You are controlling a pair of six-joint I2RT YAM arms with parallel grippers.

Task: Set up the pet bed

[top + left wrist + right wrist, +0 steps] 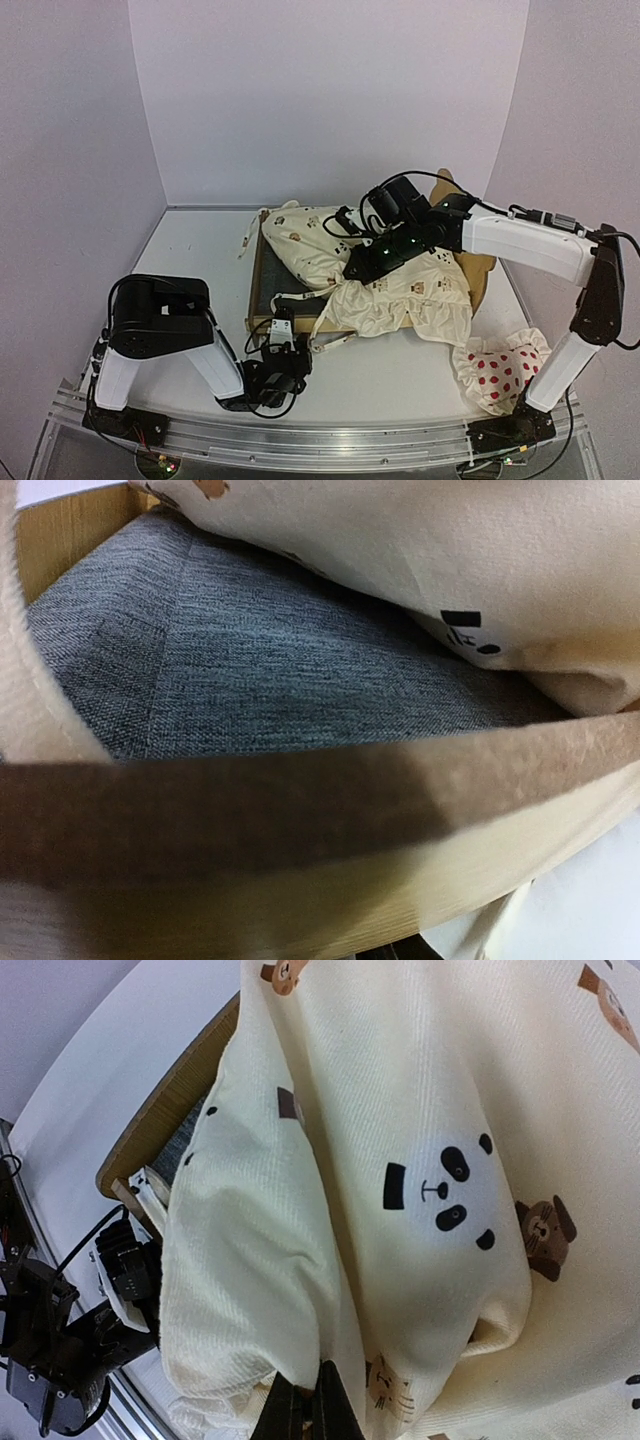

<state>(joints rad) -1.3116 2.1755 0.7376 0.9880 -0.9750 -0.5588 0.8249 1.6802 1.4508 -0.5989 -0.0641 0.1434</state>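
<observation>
A: So, which tool is nearer the pet bed [256, 285], frame centre?

B: Left gripper [284, 350], just below its near rail [320, 810]; jaws indiscernible. Bed's long axis runs left–right. Right gripper [362, 265], right of centre, is clamped on the cover [420, 300].

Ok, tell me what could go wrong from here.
The right gripper pinches the cover bunched over the pet bed; pulling may drag or tip the light frame.
The left gripper sits at the near rail, where loose ruffle could snag it.
The pillow lies near the table edge; an arm could knock it off.
</observation>
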